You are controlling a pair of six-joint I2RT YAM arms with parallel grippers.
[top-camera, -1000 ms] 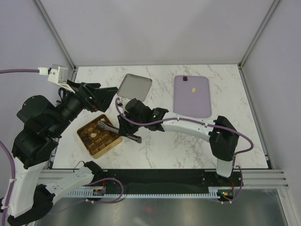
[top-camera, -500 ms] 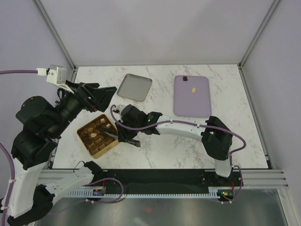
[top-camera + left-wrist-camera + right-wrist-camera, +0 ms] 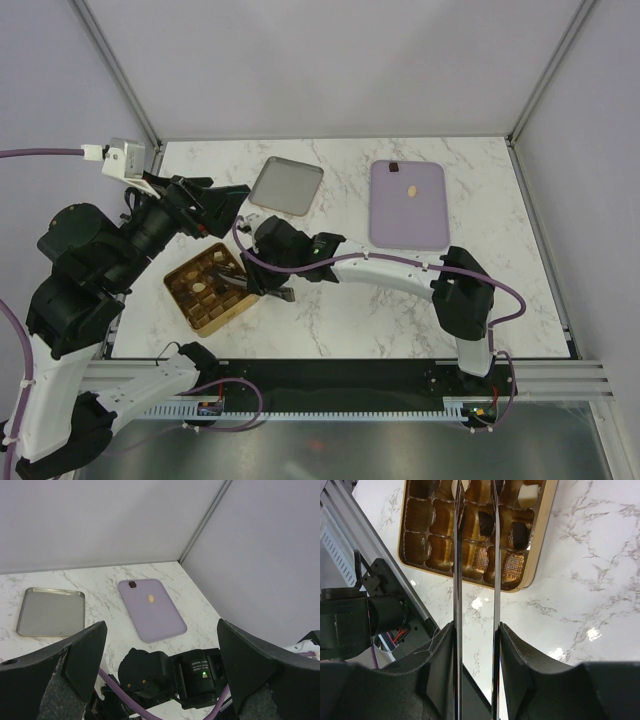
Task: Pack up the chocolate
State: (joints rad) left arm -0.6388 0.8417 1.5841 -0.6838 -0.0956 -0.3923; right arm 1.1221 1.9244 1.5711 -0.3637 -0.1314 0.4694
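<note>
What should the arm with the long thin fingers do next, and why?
Probably lower the right end effector a little over a piece in the gold box, close on it and lift it. Its fingers hang right over the box; the tips are cut off from view, so I cannot tell if they hold a piece.

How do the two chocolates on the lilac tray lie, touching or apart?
Apart: left wrist view shows bare tray between dark piece and cream piece.

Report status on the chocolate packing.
Left gripper open, holding nothing. Right gripper over gold box, tines straddling a dark chocolate, grip unclear. Dark piece and cream piece sit on lilac tray. No obstruction seen.
</note>
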